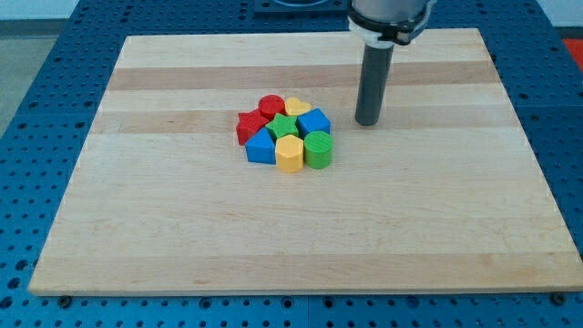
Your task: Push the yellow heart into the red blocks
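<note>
yellow heart is sitting at the top of the cluster, mostly hidden, only its pale top showing, touching the red cylinder on its left. you're seeing the green star just below that. my tip is resting on the wooden worktop, right of the blue cube; no pincer is showing.
</note>
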You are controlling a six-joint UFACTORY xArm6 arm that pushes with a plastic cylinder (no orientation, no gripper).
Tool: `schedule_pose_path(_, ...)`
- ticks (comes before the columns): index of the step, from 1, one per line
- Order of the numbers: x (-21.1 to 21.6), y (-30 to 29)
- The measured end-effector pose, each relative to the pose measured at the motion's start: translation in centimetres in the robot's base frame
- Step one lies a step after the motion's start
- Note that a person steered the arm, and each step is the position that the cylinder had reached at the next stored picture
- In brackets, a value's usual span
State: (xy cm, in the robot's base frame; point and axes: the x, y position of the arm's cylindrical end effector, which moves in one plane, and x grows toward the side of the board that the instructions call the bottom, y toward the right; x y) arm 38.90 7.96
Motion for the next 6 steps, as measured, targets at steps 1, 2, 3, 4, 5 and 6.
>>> schedule_pose_path(1,-0.1,-1.0)
schedule_pose_path(2,-0.7,-2.5)
schedule_pose_path(3,-2.2,-4.1)
schedule_pose_path(4,-3.0,-4.8)
schedule_pose_path(5,-3.0,-6.5)
schedule_pose_path(6,-3.0,-7.6)
